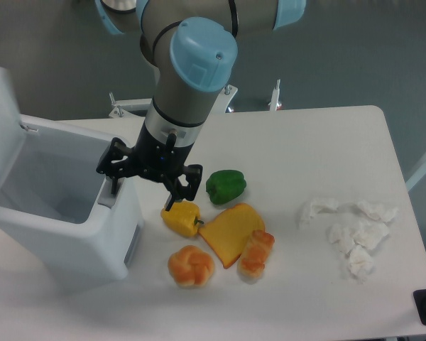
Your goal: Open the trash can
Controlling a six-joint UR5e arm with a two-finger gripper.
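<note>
The white trash can point(64, 234) stands at the table's left, and its lid point(0, 121) is swung up on the far left side, so the inside shows. My gripper point(143, 197) hangs over the can's right rim with its fingers spread open. One finger point(116, 186) rests on the grey push-button tab point(107, 199) at the rim. The other finger point(176, 199) points down from high above a yellow toy pepper. Nothing is held between the fingers.
A yellow pepper point(181, 218), a green pepper point(226, 185), an orange cheese wedge point(231, 232) and two bread pieces point(191, 266) point(255, 254) lie right of the can. Crumpled white tissues point(351, 231) sit at the right. The table's front edge runs close below.
</note>
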